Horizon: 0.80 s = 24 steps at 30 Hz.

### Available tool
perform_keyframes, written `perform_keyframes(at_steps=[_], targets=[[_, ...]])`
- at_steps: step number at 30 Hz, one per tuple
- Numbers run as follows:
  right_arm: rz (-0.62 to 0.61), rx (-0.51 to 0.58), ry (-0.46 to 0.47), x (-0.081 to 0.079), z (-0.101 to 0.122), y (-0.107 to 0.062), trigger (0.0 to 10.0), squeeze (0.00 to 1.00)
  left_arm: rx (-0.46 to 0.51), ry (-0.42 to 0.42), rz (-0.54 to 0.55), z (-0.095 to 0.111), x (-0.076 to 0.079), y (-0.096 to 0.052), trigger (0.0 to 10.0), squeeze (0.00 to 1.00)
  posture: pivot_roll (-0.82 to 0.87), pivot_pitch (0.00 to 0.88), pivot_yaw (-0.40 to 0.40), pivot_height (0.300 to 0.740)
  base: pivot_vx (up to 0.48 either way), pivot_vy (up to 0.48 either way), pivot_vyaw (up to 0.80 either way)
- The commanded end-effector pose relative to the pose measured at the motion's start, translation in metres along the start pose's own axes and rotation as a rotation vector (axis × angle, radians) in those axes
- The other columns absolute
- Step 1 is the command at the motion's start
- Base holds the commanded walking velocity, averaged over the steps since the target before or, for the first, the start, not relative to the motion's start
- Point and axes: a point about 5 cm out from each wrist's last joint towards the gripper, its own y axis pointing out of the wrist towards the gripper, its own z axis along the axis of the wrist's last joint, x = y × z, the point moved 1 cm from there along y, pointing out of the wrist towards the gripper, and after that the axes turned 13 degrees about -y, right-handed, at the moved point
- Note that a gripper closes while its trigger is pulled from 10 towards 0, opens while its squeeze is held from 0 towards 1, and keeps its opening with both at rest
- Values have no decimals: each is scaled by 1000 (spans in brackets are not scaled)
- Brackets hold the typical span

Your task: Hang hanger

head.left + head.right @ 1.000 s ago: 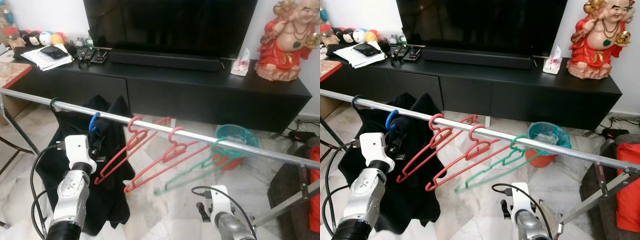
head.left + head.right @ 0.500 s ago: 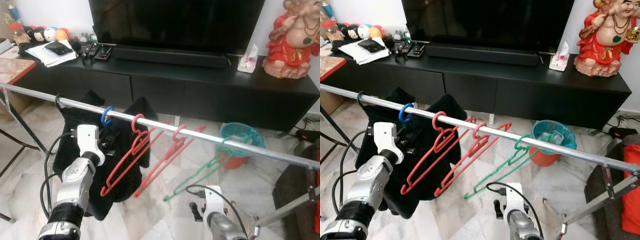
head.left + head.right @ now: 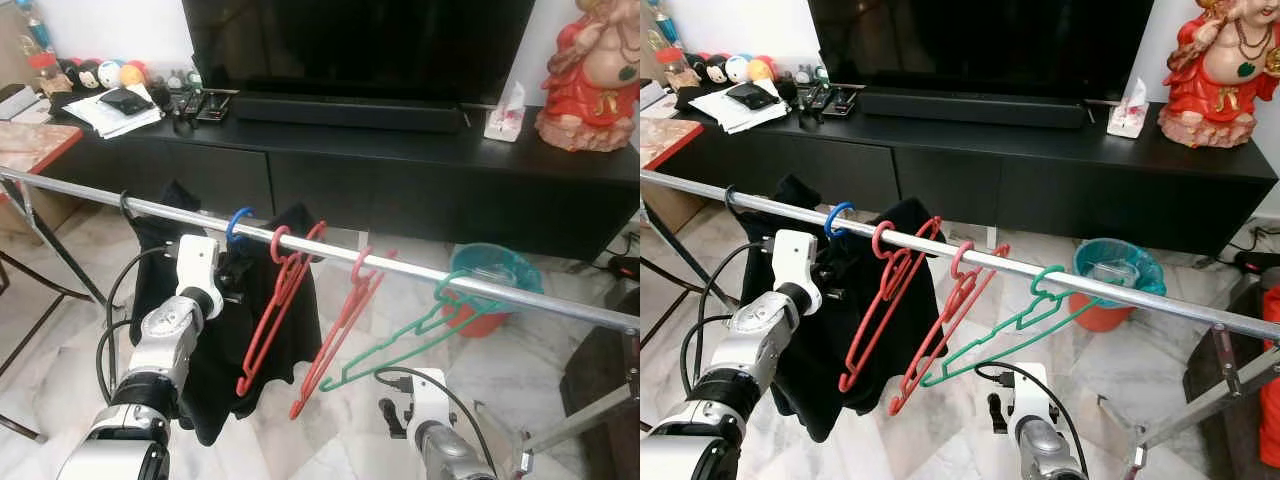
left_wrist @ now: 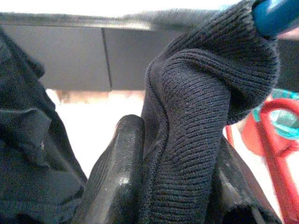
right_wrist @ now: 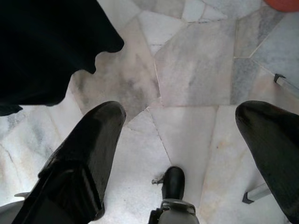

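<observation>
- Silver clothes rail (image 3: 420,275) ran across the scene in front of a black TV cabinet (image 3: 420,170).
- Blue hanger (image 3: 238,222) hooked on the rail, carrying a black knit garment (image 3: 225,360) that draped down toward the marble floor (image 3: 330,440).
- Left hand (image 4: 154,186) was up at the garment just below the blue hook; wrist view showed its black fingers (image 4: 114,177) pressed together on a fold of the knit fabric.
- Black hanger hook (image 3: 125,203) sat on the rail farther to the robot's left, with more black cloth under it.
- Two red hangers (image 3: 280,300) (image 3: 345,325) hung on the rail to the right of the blue one, both tilted.
- Green hanger (image 3: 420,335) hung next along the rail, swung out at a slant.
- Right hand (image 5: 187,154) was low, below the rail, pointing at the floor; fingers spread apart, holding nothing.
- Teal-lined orange bin (image 3: 490,285) stood on the floor behind the rail, near the cabinet.
- On the cabinet: TV (image 3: 350,45), soundbar (image 3: 345,112), tissue box (image 3: 508,112), red figurine (image 3: 590,75), papers and remotes (image 3: 125,105) at the left end.
</observation>
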Motion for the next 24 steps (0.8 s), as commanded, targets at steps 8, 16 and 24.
perform_keyframes(at_steps=[8,16,24], targets=[[4,23,6,-1,3,0,10000,0,-20,27,83,-3,4,8,10000,0,-48,0,58,740,0,0,0],[-12,26,17,6,1,0,10000,0,-39,9,164,-25,-6,-3,10000,0,-49,0,52,740,0,0,0],[-9,28,13,8,2,0,10000,0,28,-36,182,-22,-9,-6,10000,1000,-45,0,39,740,0,0,0]])
